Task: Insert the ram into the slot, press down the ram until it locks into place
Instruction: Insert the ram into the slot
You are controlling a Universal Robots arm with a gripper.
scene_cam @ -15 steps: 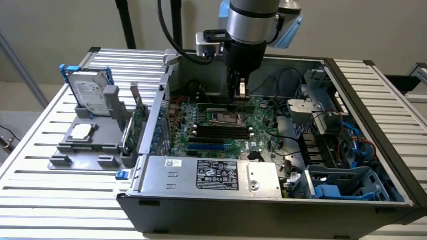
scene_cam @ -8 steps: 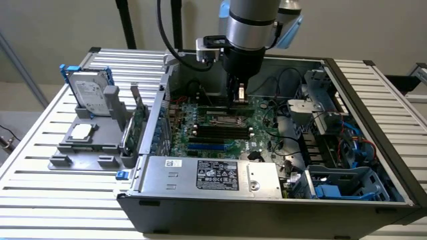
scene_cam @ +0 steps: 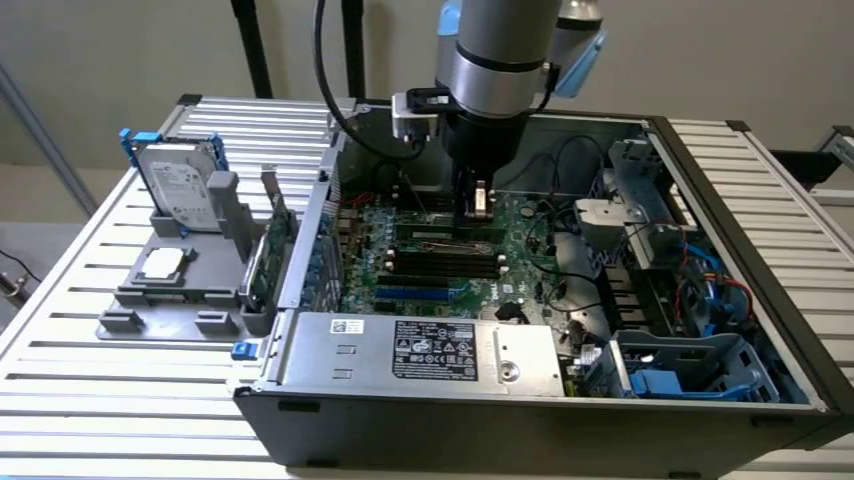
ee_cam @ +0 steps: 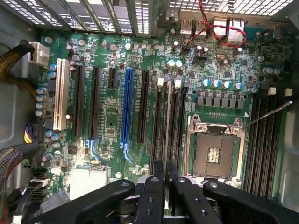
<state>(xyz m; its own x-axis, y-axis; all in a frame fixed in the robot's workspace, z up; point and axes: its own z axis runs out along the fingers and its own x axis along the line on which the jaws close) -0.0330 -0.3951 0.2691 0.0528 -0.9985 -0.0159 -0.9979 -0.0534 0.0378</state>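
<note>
The ram (ee_cam: pixel 167 121), seen edge-on in my wrist view as a thin pale strip, stands along the slot (ee_cam: pixel 167 88), one of a group of parallel black sockets just beside the processor socket (ee_cam: pixel 212 154). I cannot tell whether it is fully seated. The gripper (ee_cam: pixel 166 164) is over the ram's near end. Its two black fingers (ee_cam: pixel 156 186) are drawn almost together, leaving only a narrow gap that the ram's upper edge fills, so I read them as pinched on the stick. The blue socket (ee_cam: pixel 127 107) lies farther from the processor socket than the ram, on the same side, with more than one black socket between. All sit on the motherboard (ee_cam: pixel 112 116). In the exterior view the gripper (scene_cam: pixel 478 210) reaches down into the open computer case (scene_cam: pixel 534 400), which rests on a slatted table (scene_cam: pixel 107 380).
</note>
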